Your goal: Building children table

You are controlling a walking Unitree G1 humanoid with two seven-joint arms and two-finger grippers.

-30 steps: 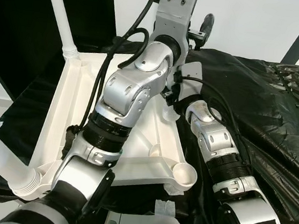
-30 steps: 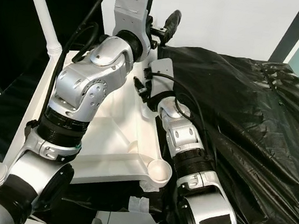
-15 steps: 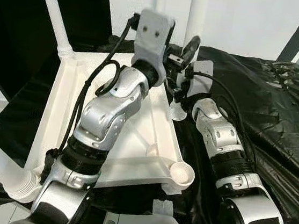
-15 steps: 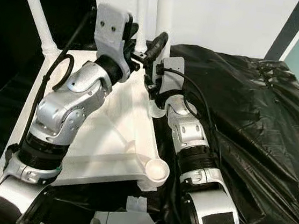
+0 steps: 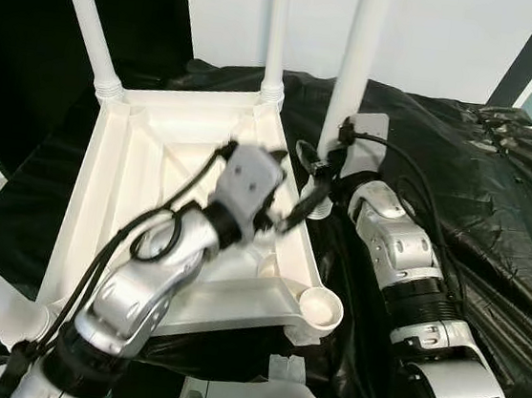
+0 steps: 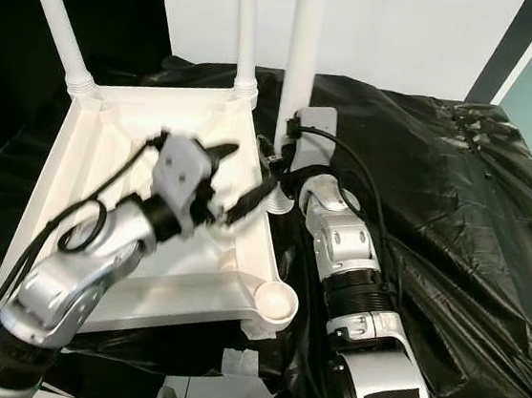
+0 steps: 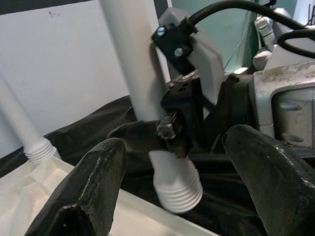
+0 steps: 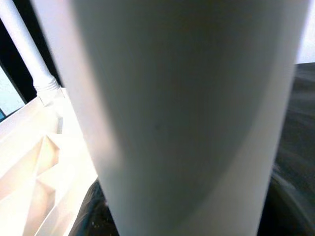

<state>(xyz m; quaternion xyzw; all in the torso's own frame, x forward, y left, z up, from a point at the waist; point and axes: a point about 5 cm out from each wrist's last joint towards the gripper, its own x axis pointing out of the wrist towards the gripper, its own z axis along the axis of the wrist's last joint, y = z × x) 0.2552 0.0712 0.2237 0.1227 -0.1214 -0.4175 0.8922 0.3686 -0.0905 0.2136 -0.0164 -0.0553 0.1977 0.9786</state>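
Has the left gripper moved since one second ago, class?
Yes. The left gripper has dropped from above the table's far edge to low over the upturned white tabletop, jaws open, beside the leg in the right gripper.

Silver jointed arms (image 5: 398,248), black ribbed bands, looping black cables (image 5: 418,178), grey wrist housings (image 5: 249,180), blue screws.

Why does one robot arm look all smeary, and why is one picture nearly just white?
In the left eye view the left gripper and its arm are smeared by motion blur, while the white table stays sharp. In the right wrist view the table leg sits so close to the lens that it looks soft and out of focus.
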